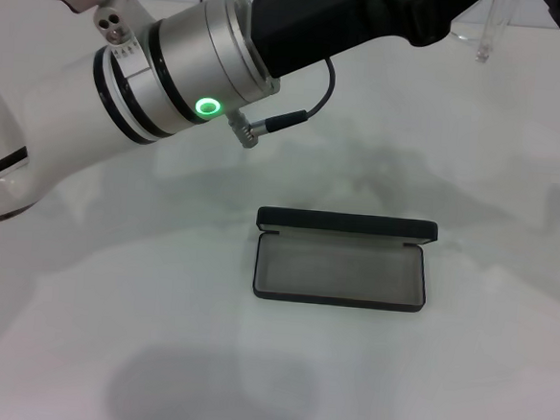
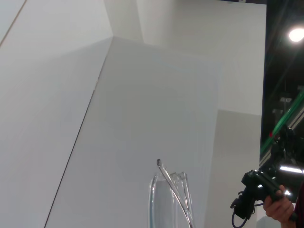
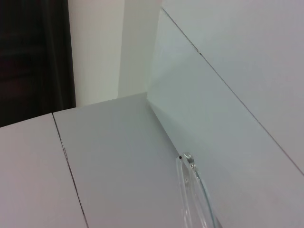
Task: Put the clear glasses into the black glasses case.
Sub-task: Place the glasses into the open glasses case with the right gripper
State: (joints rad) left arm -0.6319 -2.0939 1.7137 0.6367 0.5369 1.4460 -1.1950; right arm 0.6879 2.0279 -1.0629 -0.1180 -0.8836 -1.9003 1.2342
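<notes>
While the black glasses case [image 1: 341, 269] lies open on the counter [image 1: 441, 375], lower the clear glasses [image 1: 492, 28] flat inside; I cannot tell either pincer's grip.

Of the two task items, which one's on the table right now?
The black glasses case, lying open on the table. The clear glasses are held up in the air, at the head view's top edge.

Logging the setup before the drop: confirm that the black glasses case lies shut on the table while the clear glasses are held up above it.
Not quite: the black glasses case lies open, lid up and grey lining showing, as the head view shows. The clear glasses are indeed held up off the table, towards its far side.
</notes>
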